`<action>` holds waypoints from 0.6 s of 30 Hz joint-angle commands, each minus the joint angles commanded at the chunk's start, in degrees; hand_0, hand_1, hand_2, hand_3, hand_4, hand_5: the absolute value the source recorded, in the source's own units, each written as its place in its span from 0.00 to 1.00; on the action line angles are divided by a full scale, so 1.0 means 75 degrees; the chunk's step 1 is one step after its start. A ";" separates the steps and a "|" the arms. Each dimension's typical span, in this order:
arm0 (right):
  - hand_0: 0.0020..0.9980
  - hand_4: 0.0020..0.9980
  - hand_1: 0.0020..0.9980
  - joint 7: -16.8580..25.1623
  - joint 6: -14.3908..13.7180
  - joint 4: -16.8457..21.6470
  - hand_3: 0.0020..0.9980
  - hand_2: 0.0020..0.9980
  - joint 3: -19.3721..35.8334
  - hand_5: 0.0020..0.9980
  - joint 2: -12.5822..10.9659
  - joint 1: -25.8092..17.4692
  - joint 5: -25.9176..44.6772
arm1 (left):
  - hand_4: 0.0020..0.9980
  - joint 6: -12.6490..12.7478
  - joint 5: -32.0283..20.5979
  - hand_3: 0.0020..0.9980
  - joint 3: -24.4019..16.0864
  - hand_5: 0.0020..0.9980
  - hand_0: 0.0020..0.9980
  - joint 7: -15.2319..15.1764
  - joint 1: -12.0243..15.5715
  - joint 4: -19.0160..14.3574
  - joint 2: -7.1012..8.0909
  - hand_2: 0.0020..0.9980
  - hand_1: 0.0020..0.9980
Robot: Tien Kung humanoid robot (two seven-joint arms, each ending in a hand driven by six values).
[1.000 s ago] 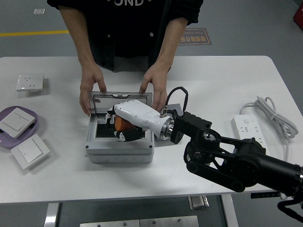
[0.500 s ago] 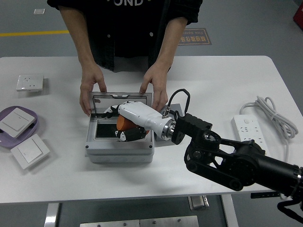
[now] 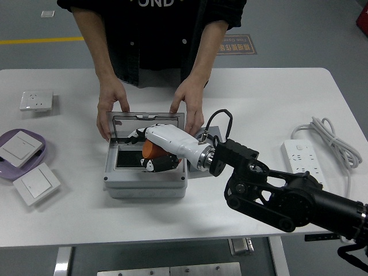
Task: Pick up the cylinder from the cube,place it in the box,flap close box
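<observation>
An open grey box point(image 3: 144, 187) stands left of the table's middle, its clear lid point(image 3: 146, 119) raised at the back. My right hand point(image 3: 150, 157), white with black fingertips, reaches into the box from the right and is open around the orange cylinder point(image 3: 150, 150), which sits low inside the box opening. A person at the far side rests one hand point(image 3: 111, 104) on the lid's left corner and the other hand point(image 3: 190, 103) on its right corner. A grey block point(image 3: 213, 133) lies right of the box, mostly hidden behind my wrist.
A white power strip point(image 3: 300, 155) with a coiled cable point(image 3: 333, 144) lies at the right. At the left are a purple plate point(image 3: 34, 144) bearing a switch panel point(image 3: 17, 147), another switch panel point(image 3: 36, 183) and a white socket point(image 3: 35, 100).
My right hand has drifted slightly right over the box, letting go of the cylinder. The person's hands have stayed on the lid.
</observation>
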 joint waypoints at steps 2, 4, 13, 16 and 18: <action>0.85 0.54 0.75 0.0044 -0.0015 0.0003 0.80 0.75 0.0016 0.19 -0.0007 -0.0013 0.0095 | 0.72 0.0001 0.0016 0.76 -0.0005 0.26 0.71 -0.0001 -0.0004 0.0000 0.0004 0.71 0.71; 0.85 0.54 0.75 0.0096 -0.0039 0.0008 0.80 0.75 0.0034 0.19 -0.0015 -0.0030 0.0233 | 0.72 0.0001 0.0026 0.76 -0.0006 0.26 0.71 -0.0002 -0.0006 0.0000 0.0009 0.71 0.71; 0.85 0.74 0.75 0.0083 -0.0125 0.0149 0.83 0.75 0.0111 0.22 -0.0065 -0.0145 0.0776 | 0.73 -0.0024 0.0233 0.76 -0.0040 0.25 0.71 0.0044 0.0024 -0.0006 0.0046 0.71 0.71; 0.85 0.75 0.74 0.0093 -0.0146 0.0197 0.83 0.75 0.0134 0.21 -0.0078 -0.0177 0.0932 | 0.72 -0.0029 0.0256 0.76 -0.0052 0.24 0.71 0.0049 0.0024 -0.0007 0.0041 0.72 0.71; 0.85 0.75 0.74 0.0171 -0.0194 0.0293 0.83 0.75 0.0158 0.21 -0.0106 -0.0214 0.1212 | 0.72 -0.0032 0.0257 0.76 -0.0063 0.24 0.71 0.0049 0.0019 -0.0008 0.0033 0.72 0.71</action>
